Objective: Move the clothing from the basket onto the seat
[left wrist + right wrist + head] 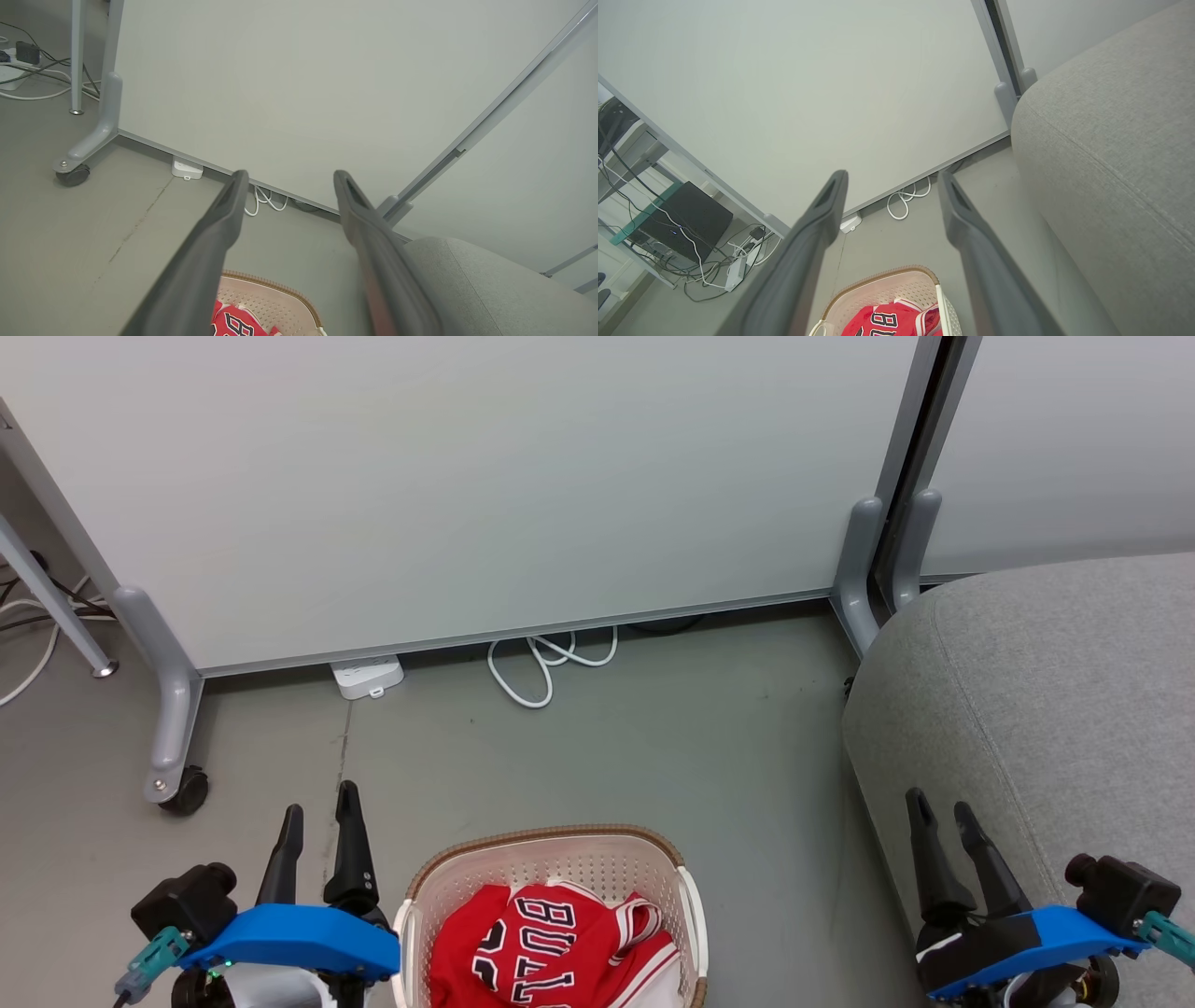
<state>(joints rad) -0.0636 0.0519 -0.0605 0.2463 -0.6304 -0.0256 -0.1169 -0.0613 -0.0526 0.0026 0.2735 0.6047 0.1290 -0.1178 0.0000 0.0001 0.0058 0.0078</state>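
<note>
The view's bottom edge is cutting off the basket (551, 833) and the clothing (551, 943), its lettering lying upside-down; left gripper (320, 798) and right gripper (938, 800) are gaping, empty.

A: The bottom edge cuts off the near half of the basket (579, 866) and the clothing (546, 943).
B: Folds hide some of the letters. The seat (1055, 691) runs off the right edge.
A: The clothing covers the basket's bottom.

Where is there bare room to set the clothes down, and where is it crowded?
The seat, right of the basket, has a bare grey top. The floor between basket and panel is open. Crowded: the basket, full of red clothing; cables at the panel's foot.
</note>
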